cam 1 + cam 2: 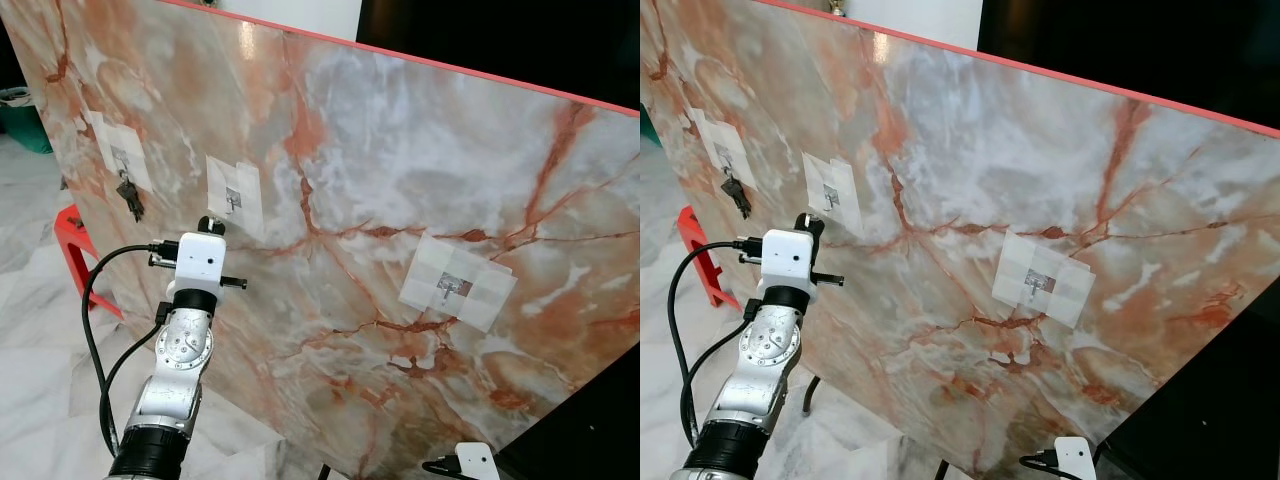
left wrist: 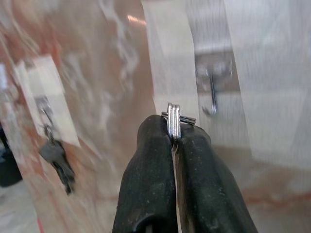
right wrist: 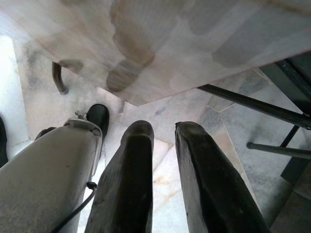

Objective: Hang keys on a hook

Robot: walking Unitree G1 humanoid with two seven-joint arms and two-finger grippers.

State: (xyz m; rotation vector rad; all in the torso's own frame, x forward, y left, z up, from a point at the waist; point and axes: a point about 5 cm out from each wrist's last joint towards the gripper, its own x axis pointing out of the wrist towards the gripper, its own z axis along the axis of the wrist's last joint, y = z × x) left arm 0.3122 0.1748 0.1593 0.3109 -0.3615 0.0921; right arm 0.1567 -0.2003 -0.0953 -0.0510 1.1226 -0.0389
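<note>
Left wrist view shows the left gripper [image 2: 174, 138] with its two black fingers [image 2: 148, 179] pressed together on a silver key ring [image 2: 174, 120], which stands up between the tips. Just beyond the ring, in the upper right of this frame, a small metal hook [image 2: 212, 92] is fixed on a white taped patch of the marble-patterned board [image 2: 112, 73]. The ring is near the hook but not on it. At the left of the same frame, blurred, a bunch of dark keys [image 2: 57, 160] hangs from another hook [image 2: 43, 108].

Left eye view shows the large tilted board with a red upper edge. The left arm [image 1: 185, 345] rises from the lower left of the frame, and its white wrist sits directly under the middle hook [image 1: 233, 200]. A third hook [image 1: 455, 288] is on a white patch at the right centre — well apart from the arm.

Right wrist view shows the right gripper [image 3: 163, 133] low under the board edge, its fingers a little apart and holding nothing, above a pale marble floor [image 3: 165, 179]. A dark metal frame [image 3: 252, 104] stands at the right of that frame.
</note>
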